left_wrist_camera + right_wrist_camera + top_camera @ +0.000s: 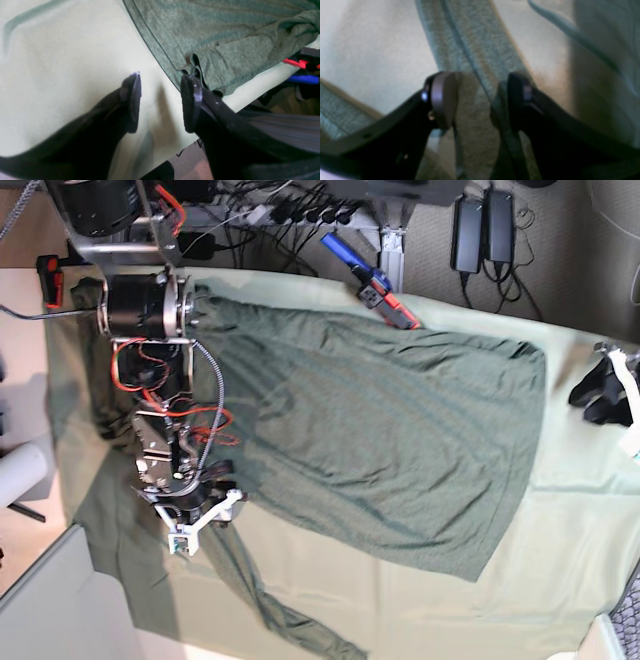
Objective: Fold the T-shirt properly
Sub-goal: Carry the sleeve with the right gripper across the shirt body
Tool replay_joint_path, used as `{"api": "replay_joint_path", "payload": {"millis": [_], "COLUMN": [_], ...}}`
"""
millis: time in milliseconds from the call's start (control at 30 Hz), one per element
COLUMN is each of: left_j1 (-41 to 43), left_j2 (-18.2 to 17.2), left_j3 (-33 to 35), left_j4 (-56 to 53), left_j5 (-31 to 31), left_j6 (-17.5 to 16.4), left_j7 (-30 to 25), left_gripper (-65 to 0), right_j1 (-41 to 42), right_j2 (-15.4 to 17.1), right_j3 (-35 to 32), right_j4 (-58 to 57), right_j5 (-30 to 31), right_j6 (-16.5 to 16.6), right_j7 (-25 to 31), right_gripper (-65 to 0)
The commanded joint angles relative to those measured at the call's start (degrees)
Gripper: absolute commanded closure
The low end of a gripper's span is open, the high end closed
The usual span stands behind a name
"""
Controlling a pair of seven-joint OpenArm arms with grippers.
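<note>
Black fingers of my left end effector fill the near part of the left wrist view. They stand apart with only the pale light-green table cloth between them, so this end effector is open and holds nothing. It hangs just beside a hemmed corner of the large dark heathered grey-green knit T-shirt, near the table edge. I think I keep it there because this corner is the natural place to pinch for the fold.

My right end effector is also open. In its blurred wrist view a narrow strip of the shirt fabric runs between the two fingers, but I cannot tell if they touch it. In the base view this end effector sits at the sleeve side of the T-shirt, which lies spread over most of the table, with one long sleeve trailing toward the near edge.

I judge that the fold is not begun: the body is flat but wrinkled. Only the right end effector is at work, closing on the strip of fabric, while the left waits beside the shirt.
</note>
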Motion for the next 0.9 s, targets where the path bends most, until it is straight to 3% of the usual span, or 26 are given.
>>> {"api": "replay_joint_path", "payload": {"millis": [0, 67, 200, 400, 600, 733, 867], "left_j1": [-0.6, -0.6, -0.6, -0.6, -1.3, -3.1, -4.7], "left_j2": [-1.1, -1.1, -1.1, -1.1, -1.1, -1.1, -1.1], "left_j3": [-0.6, -0.6, -0.6, -0.6, -0.6, -0.6, -0.6], "left_j4": [0.7, 0.7, 0.7, 0.7, 0.7, 0.7, 0.7], "left_j5": [-1.5, -2.2, -2.2, -2.2, -2.2, -2.2, -2.2], "left_j6": [-0.5, -0.5, -0.5, -0.5, -0.5, -0.5, -0.5], "left_j7": [-1.0, -1.0, -1.0, -1.7, -2.8, -2.8, -2.8], "left_gripper": [-29.3, -29.3, -29.2, -29.2, -29.3, -29.3, -29.3], "right_j1": [1.1, 1.2, 1.1, 0.9, -1.7, -4.3, -4.5], "right_j2": [0.7, 0.7, 0.9, 0.9, 0.5, -0.5, -2.6], "right_j3": [0.0, 0.0, 0.0, 0.0, 0.0, 0.0, 0.0], "right_j4": [0.2, 0.2, 0.3, 3.9, 17.2, 27.1, 30.5], "right_j5": [-1.3, -1.3, -1.3, -1.3, 3.9, 8.7, 14.0], "right_j6": [-1.5, -1.5, -1.5, -1.2, -1.0, 5.0, 8.7], "right_j7": [-2.1, -2.1, -2.0, -2.7, -10.5, -15.2, -19.4], "right_gripper": [-32.9, -27.7, 0.0, 0.0, 0.0, 0.0, 0.0]}}
